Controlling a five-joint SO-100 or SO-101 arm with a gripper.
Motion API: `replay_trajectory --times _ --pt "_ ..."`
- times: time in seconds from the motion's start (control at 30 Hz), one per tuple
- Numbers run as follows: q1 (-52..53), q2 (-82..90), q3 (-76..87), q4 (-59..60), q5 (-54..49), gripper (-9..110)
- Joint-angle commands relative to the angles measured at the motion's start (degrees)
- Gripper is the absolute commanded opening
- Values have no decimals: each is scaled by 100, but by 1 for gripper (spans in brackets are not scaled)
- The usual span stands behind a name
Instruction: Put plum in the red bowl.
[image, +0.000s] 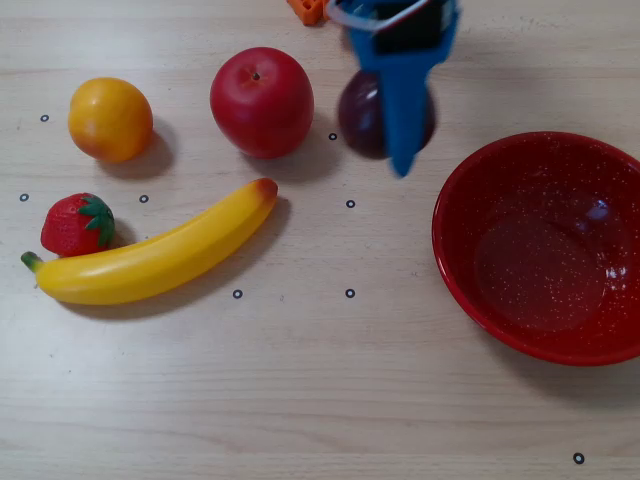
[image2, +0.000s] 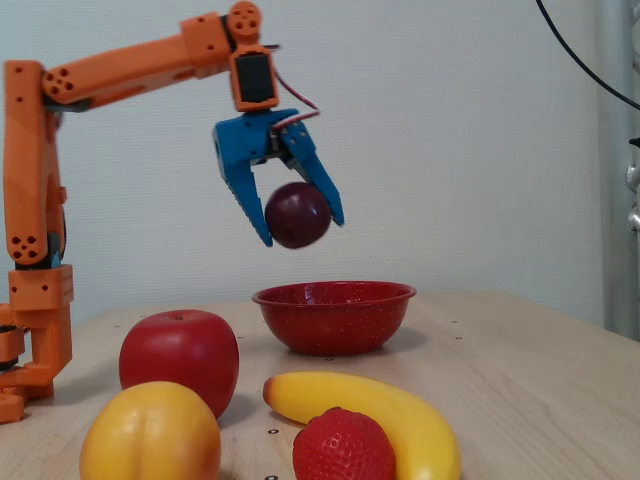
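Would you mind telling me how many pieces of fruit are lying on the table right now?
4: the orange at far left in the overhead view, the apple beside it, the strawberry and the banana below. The plum is lifted in the gripper.

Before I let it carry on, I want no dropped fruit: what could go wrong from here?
1. The small glossy dark purple plum hangs high in the blue pincer, which grips only its sides; its smooth skin might slip out.
2. In the overhead view the plum is not yet over the large speckled red bowl; released now, it would likely hit the wooden table and roll.
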Motion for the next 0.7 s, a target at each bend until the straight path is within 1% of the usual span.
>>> replay_trajectory --times 0.0,0.1,0.27,0.43,0.5,0.53,0.67 --pt "404 879 -70 -360 -202 0" --pt "773 1178 237 -817 -334 0" --pt "1283 1222 642 -2030 -360 0" --pt "1802 791 1099 -3639 246 0" --pt "1942 554 1266 -4175 510 4" --pt "1995 396 1283 -4324 589 10" --pt "2162 -229 1099 -4447 809 10"
